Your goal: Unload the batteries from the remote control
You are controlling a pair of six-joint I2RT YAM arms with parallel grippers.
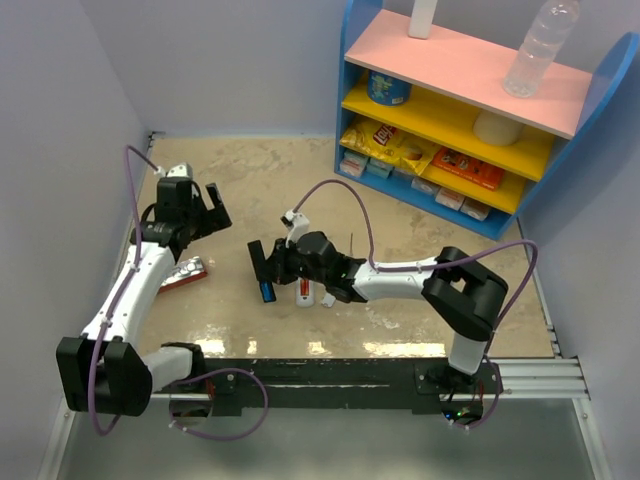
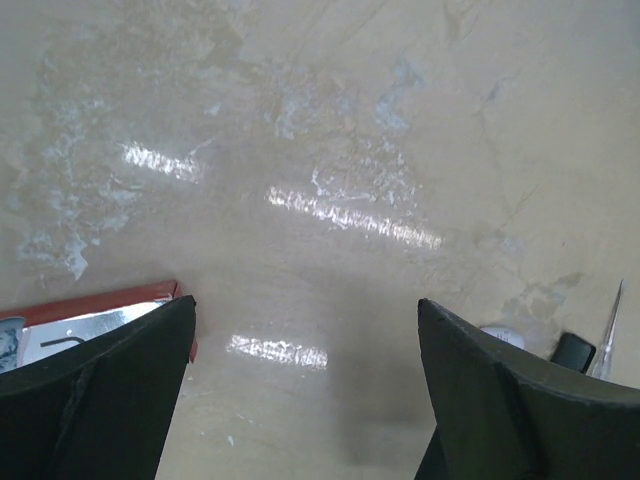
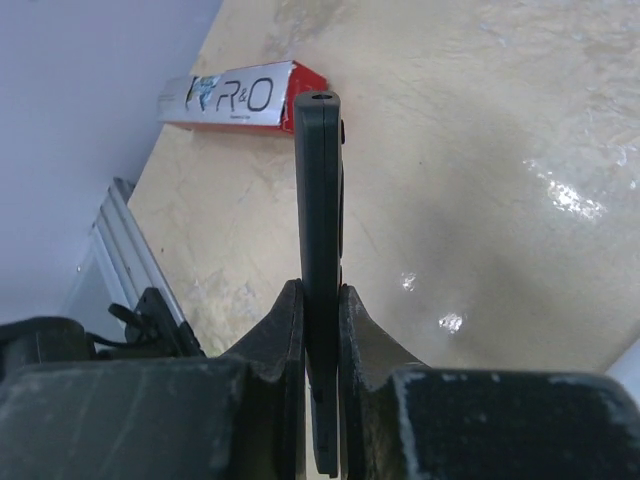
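Two arms here, one remote: our right gripper is pinching the black remote edge-on, while our left gripper hangs spread wide over bare table, holding nothing. A blue battery shows in the remote's lower end, seated or loose we can't tell. That thin-edge pinch could let the remote twist once we prod it, and a freed cell might roll. There's open room between the arms, but the side wall and red pack crowd the left.
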